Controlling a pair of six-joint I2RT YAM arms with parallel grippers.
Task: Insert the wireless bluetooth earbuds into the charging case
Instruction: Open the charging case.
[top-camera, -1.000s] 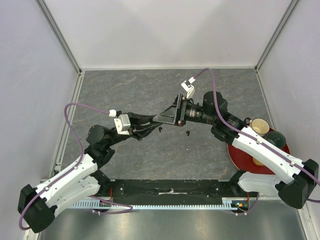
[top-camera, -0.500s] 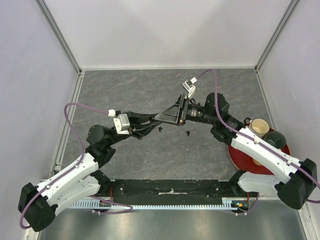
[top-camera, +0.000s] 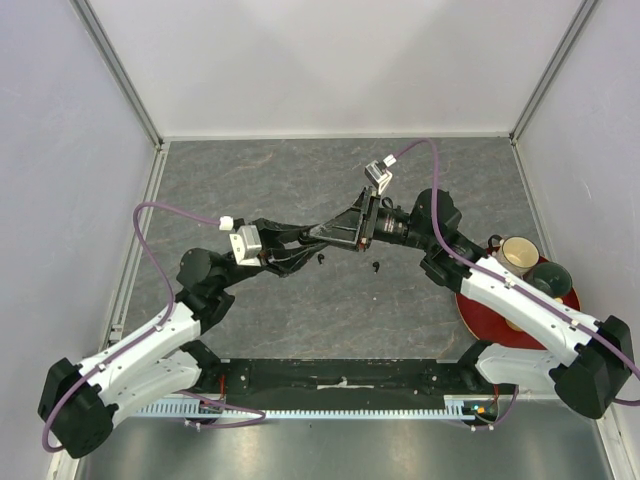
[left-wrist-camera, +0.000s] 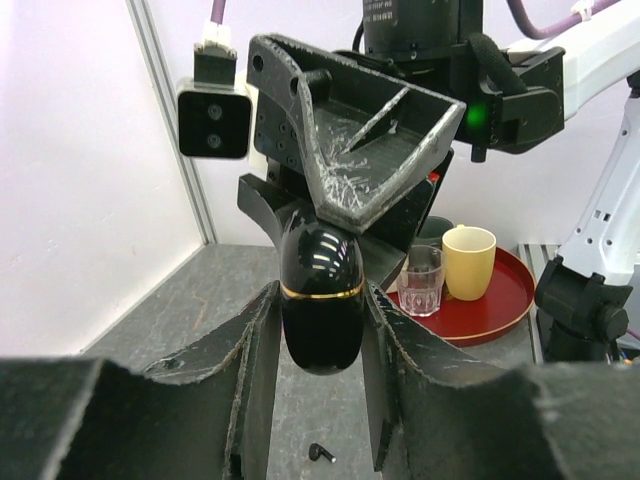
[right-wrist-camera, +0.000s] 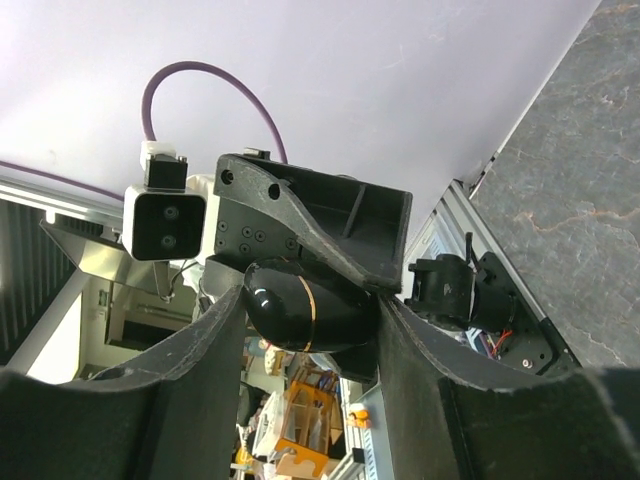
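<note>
Both hands have stayed in about the same place, and the left hand (left-wrist-camera: 318, 335) and right hand (right-wrist-camera: 312, 328) each pinch the black charging case (left-wrist-camera: 320, 270) in mid-air above two black earbuds (top-camera: 320, 258) on the desk (top-camera: 300, 320), so any uneven release may drop it.

In my left wrist view, near the top middle, my right fingers (left-wrist-camera: 350, 170) hide the top end of the charging case (left-wrist-camera: 320, 300). I cannot tell if my left fingers (left-wrist-camera: 252, 370) press it or just sit beside it. From above, in the middle, one black earbud (top-camera: 320, 258) and another (top-camera: 377, 266) on the table (top-camera: 300, 310) are tiny specks, too small to make out.
</note>
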